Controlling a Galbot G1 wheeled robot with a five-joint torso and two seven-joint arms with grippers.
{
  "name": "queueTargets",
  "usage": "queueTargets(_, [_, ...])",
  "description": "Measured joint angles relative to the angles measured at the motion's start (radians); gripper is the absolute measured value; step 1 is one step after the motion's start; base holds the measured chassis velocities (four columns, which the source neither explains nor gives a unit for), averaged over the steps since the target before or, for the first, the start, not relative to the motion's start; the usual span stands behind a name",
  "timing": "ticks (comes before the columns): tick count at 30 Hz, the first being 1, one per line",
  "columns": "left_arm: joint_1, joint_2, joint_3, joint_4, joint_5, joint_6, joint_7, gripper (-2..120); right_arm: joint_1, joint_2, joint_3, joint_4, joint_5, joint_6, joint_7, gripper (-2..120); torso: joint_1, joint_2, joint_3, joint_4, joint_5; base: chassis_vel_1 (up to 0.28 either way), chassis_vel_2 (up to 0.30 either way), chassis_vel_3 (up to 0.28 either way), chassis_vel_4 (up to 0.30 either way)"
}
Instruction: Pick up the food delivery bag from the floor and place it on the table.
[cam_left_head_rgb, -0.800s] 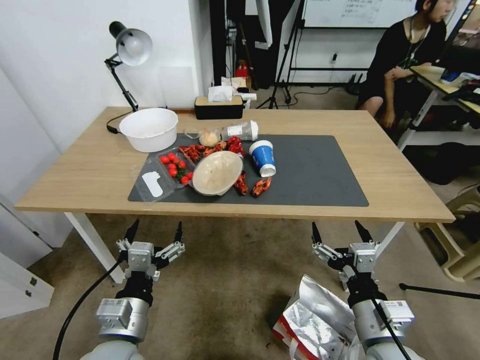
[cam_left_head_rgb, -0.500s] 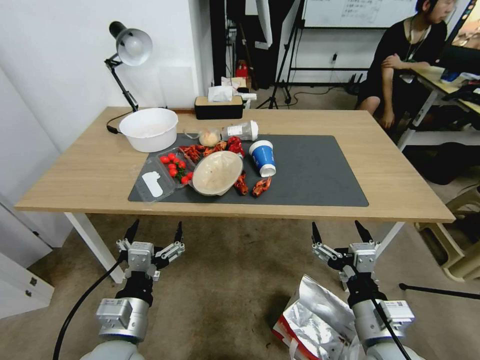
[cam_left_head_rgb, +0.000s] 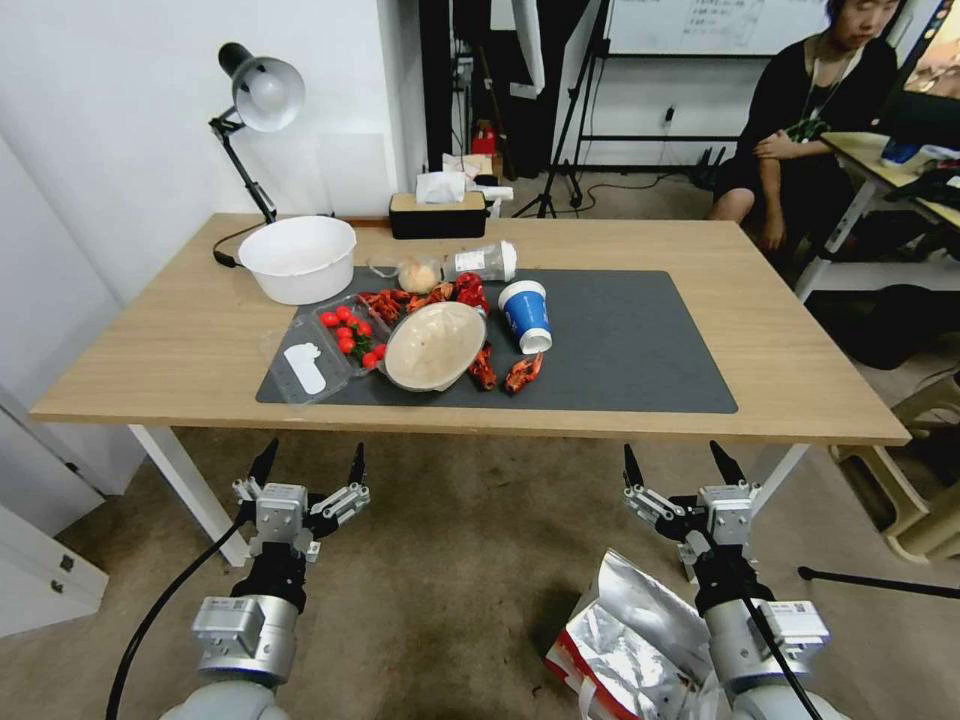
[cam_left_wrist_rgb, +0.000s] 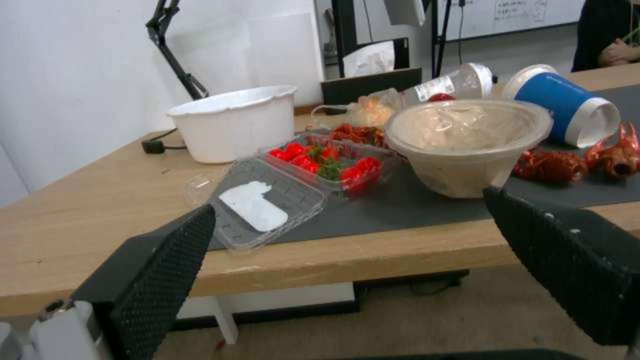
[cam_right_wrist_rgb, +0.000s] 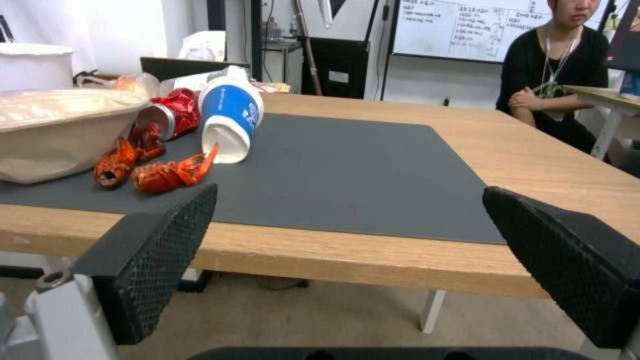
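The food delivery bag lies on the floor at the lower right of the head view, its crinkled silver lining up and a red side showing, partly behind my right arm. My right gripper is open, raised in front of the table's near edge, above and just beyond the bag. My left gripper is open too, level with it on the left, nothing between its fingers. The light-wood table with its dark grey mat stands straight ahead. In the wrist views both grippers face the table edge.
On the mat's left half lie a tilted bowl, a tipped blue cup, crayfish, a tomato tray and a bottle. A white tub, a lamp and a tissue box stand behind. The mat's right half is bare.
My left arm and the bag are still; my right arm is just starting to move. The seated person at the far right has shifted an arm.
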Motion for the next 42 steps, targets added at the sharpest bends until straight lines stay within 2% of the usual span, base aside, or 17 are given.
queueTargets(5, [-0.005, -0.006, 0.003, -0.002, -0.008, 0.008, -0.002, 100, 0.018, -0.002, 0.025, 0.026, 0.035, -0.050, -0.001, 100, 0.000, 0.000, 0.000, 0.0000, 0.0004, 0.000, 0.000, 0.000, 0.000])
queueTargets(7, [-0.065, -0.071, 0.057, -0.038, -0.104, 0.099, -0.035, 100, 0.055, -0.006, 0.072, 0.077, 0.105, -0.146, -0.003, 100, 0.000, 0.000, 0.000, 0.0000, -0.0003, 0.000, 0.000, 0.000, 0.000])
queueTargets(12, [-0.093, -0.104, 0.082, -0.052, -0.151, 0.138, -0.050, 100, 0.089, -0.011, 0.119, 0.123, 0.169, -0.233, -0.007, 100, 0.000, 0.000, 0.000, -0.0004, 0.0005, 0.000, 0.000, 0.000, 0.000])
queueTargets(25, [-0.096, -0.111, 0.081, -0.038, -0.154, 0.119, -0.049, 100, 0.101, -0.017, 0.134, 0.131, 0.199, -0.260, -0.018, 100, 0.000, 0.000, 0.000, 0.0001, -0.0001, 0.000, 0.000, 0.000, 0.000])
queueTargets(31, [-0.092, -0.110, 0.068, -0.025, -0.124, 0.103, -0.038, 100, 0.096, -0.020, 0.132, 0.126, 0.199, -0.257, -0.021, 100, 0.000, 0.000, 0.000, 0.0000, 0.0000, 0.000, 0.000, 0.000, 0.000])
queueTargets(35, [-0.088, -0.110, 0.051, -0.006, -0.131, 0.057, -0.019, 100, 0.094, -0.024, 0.132, 0.123, 0.199, -0.252, -0.021, 100, 0.000, 0.000, 0.000, 0.0000, 0.0000, 0.000, 0.000, 0.000, 0.000])
queueTargets(42, [-0.091, -0.109, 0.043, 0.007, -0.168, 0.022, 0.011, 100, 0.094, -0.026, 0.131, 0.123, 0.199, -0.251, -0.022, 100, 0.000, 0.000, 0.000, 0.0000, 0.0000, 0.000, 0.000, 0.000, 0.000])
